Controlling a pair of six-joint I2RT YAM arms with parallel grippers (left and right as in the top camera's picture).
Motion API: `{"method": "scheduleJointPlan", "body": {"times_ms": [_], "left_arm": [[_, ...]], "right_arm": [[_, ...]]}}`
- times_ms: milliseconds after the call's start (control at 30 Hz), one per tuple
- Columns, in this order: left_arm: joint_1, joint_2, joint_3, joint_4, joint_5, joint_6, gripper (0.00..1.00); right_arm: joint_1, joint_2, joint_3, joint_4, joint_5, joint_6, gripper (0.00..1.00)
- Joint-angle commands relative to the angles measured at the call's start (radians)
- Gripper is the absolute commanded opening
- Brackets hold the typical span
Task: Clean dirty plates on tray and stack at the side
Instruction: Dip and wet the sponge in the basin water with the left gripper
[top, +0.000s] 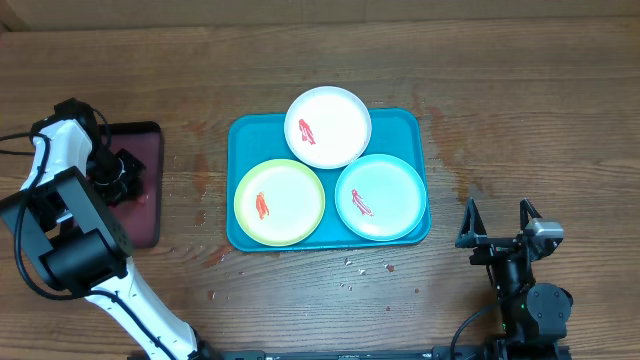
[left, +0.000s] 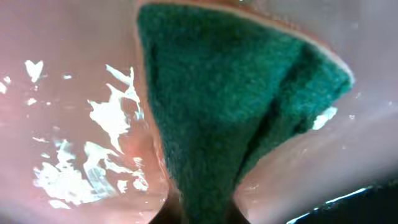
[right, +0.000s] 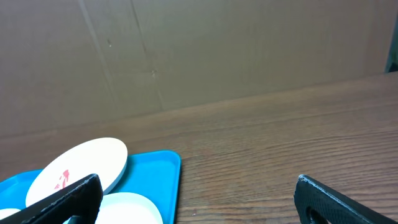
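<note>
Left gripper (top: 118, 176) stands over the small dark-red tray (top: 145, 140), judged clamped on a green scouring sponge (left: 230, 106) — the pad is pinched narrow at the grip. Right gripper (top: 497, 238) is released, jaws wide, near the turquoise tray (top: 243, 140). That tray carries all three smeared plates: white plate (top: 328, 126) behind, yellow-green plate (top: 280, 202) and mint-blue plate (top: 381, 197) in front. They lie to the sponge arm's right — yellow-green nearest.
</note>
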Motion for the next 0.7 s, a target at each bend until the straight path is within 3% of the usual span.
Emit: {"method": "scheduleJointPlan", "body": {"times_ms": [0,33,67,133,167,400,433,467,533,567,667], "left_arm": [[-0.003,0.020,-0.001,0.022,0.001,0.002,0.04],[-0.003,0.020,-0.001,0.034,-0.002,0.002,0.08],[-0.003,0.020,-0.001,0.057,-0.007,0.003,0.28],[-0.002,0.020,-0.001,0.109,-0.040,0.002,1.00],[-0.002,0.020,-0.001,0.133,-0.049,0.003,1.00],[-0.003,0.020,-0.001,0.232,-0.060,0.003,1.00],[-0.003,0.020,-0.001,0.241,-0.060,0.003,0.93],[-0.003,0.020,-0.001,0.247,-0.070,0.003,0.84],[-0.002,0.020,-0.001,0.252,-0.095,0.003,0.19],[-0.003,0.020,-0.001,0.252,-0.110,0.003,0.04],[-0.003,0.020,-0.001,0.253,-0.129,0.003,0.04]], "right_arm": [[0.006,-0.007,-0.010,0.006,0.010,0.000,1.00],[0.006,-0.007,-0.010,0.006,0.010,0.000,1.00],[0.006,-0.007,-0.010,0.006,0.010,0.000,1.00],[0.006,-0.007,-0.010,0.006,0.010,0.000,1.00],[0.006,-0.007,-0.010,0.006,0.010,0.000,1.00],[0.006,-0.007,-0.010,0.006,0.010,0.000,1.00],[0.006,-0.007,-0.010,0.006,0.010,0.000,1.00],[0.006,-0.007,-0.010,0.006,0.010,0.000,1.00],[0.006,-0.007,-0.010,0.006,0.010,0.000,1.00],[0.006,-0.007,-0.010,0.006,0.010,0.000,1.00],[0.006,-0.007,-0.010,0.006,0.010,0.000,1.00]]}}
